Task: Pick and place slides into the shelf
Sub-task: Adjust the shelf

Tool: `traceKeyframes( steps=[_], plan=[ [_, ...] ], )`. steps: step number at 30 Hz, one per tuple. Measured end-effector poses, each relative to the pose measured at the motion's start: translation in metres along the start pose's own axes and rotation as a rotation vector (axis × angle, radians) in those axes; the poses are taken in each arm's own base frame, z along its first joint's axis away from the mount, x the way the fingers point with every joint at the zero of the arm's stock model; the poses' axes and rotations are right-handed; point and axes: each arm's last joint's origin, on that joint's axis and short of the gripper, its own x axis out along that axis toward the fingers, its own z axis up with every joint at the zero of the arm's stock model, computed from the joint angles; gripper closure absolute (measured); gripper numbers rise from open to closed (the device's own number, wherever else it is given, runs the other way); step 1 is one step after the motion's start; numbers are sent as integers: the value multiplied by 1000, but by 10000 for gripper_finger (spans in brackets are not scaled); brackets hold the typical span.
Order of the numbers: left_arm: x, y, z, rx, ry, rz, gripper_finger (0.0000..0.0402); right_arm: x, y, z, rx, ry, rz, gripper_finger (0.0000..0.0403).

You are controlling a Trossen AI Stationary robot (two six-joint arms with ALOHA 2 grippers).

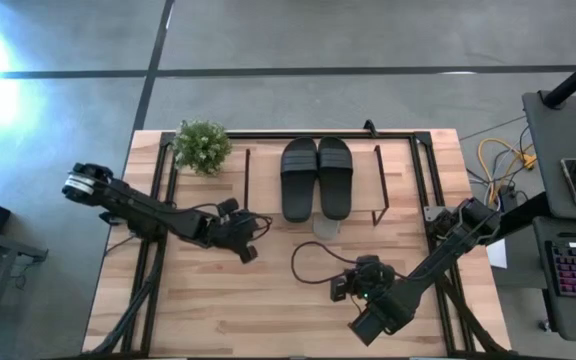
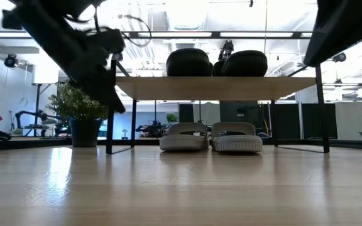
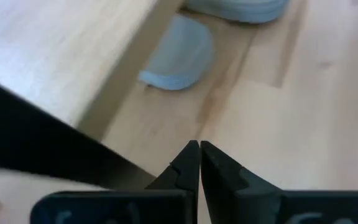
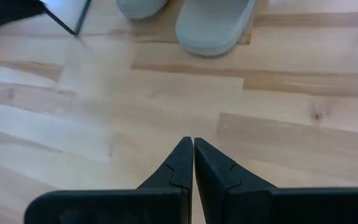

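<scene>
The black pair of slides (image 1: 316,177) lies side by side on the shelf's light wood top board (image 2: 215,87), also seen from table height (image 2: 215,63). The pale grey-green pair (image 2: 211,137) stands on the tabletop under that board; one heel (image 1: 326,226) pokes out in the high view, and both heels show in the right wrist view (image 4: 213,25). My left gripper (image 1: 250,252) hovers shut to the left of the shelf, holding nothing (image 3: 199,149). My right gripper (image 1: 340,290) hangs shut over the near tabletop, empty (image 4: 192,144).
A small potted plant (image 1: 202,145) sits at the table's far left corner, beside the shelf's black wire legs (image 2: 109,125). A black cable (image 1: 313,258) loops over the tabletop near my right gripper. Bare wood (image 1: 228,310) stretches along the near side of the table.
</scene>
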Motion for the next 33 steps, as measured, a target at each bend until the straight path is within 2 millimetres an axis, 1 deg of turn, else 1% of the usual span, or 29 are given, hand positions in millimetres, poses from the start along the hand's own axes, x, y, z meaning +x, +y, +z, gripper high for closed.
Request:
traceKeyframes(
  steps=[4, 7, 9, 12, 15, 18, 21, 24, 26, 29, 33],
  plan=[
    [-19, -5, 3, 30, -54, -52, 402, 2, -1, -4, 7, 50, -19, 394],
    [-40, -6, 7, 42, -119, -89, 402, 11, -2, -14, 56, 106, 20, 394],
    [-55, -6, 9, 30, -152, -132, 402, 21, -4, -23, 96, 139, 66, 394],
    [-75, -2, 4, -18, -146, -176, 402, 45, -13, -31, 155, 141, 124, 394],
    [-91, 0, -1, -10, -138, -207, 402, 64, -22, -27, 176, 39, 151, 394],
    [-103, 2, -7, 18, -134, -240, 402, 80, -27, -19, 135, -9, 121, 394],
    [-108, 3, -11, 43, -116, -245, 402, 97, -24, -14, 78, 23, 141, 394],
    [-108, 3, -14, 60, -104, -240, 402, 115, -14, -9, 31, 72, 248, 394],
    [-107, 2, -15, 66, -101, -236, 402, 124, -6, -4, 19, 64, 316, 394],
    [-104, 3, -19, 74, -101, -218, 402, 135, -5, 7, -10, 36, 292, 394],
    [-98, 5, -29, 88, -84, -203, 402, 141, -7, 17, -56, 26, 197, 394]
  ],
)
